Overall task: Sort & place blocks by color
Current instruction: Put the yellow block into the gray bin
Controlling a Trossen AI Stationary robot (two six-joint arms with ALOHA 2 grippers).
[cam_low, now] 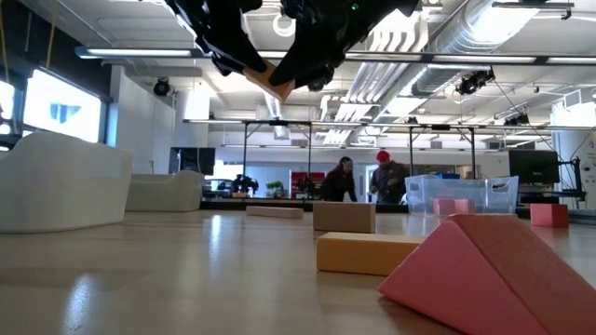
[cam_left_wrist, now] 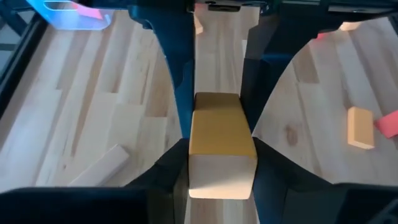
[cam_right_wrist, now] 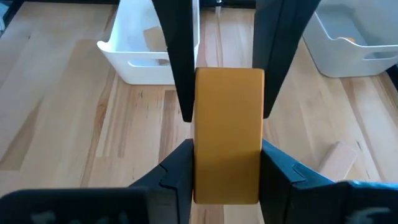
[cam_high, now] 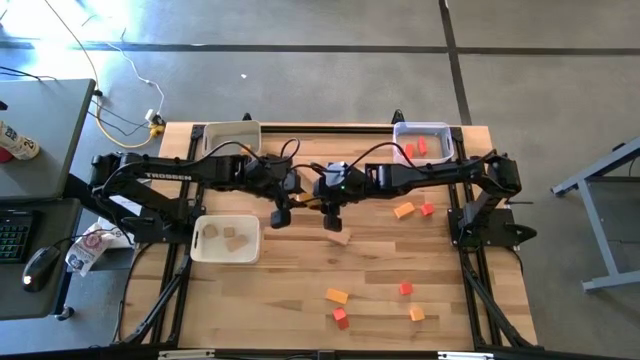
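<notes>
An orange-yellow block [cam_low: 270,79] hangs high over the middle of the table, with both grippers meeting on it. My left gripper [cam_left_wrist: 221,183] comes from the table's left and is shut on it. My right gripper [cam_right_wrist: 227,183] comes from the right and is shut on it too. In the low view my left gripper [cam_low: 226,48] shows left of the block and my right gripper [cam_low: 317,54] right of it. More blocks lie loose on the table: orange [cam_high: 404,210], red [cam_high: 427,208], and several near the front edge [cam_high: 336,296]. My left gripper pinches the block's two opposite sides [cam_left_wrist: 199,177] between its fingers, at the end toward the table's left. The fingers slant down from the left. The block is lifted clear of the table. My right gripper pinches the same block's two opposite sides [cam_right_wrist: 204,177] between its fingers, at the end toward the table's right. The fingers slant down from the right, facing the other gripper. The block hangs clear of the table.
A light wood plank [cam_high: 340,238] lies flat just under the grippers. A white bin [cam_high: 203,240] at the left holds light wood blocks. Another white bin [cam_high: 232,128] stands far left. A clear bin [cam_high: 445,140] with red blocks stands far right.
</notes>
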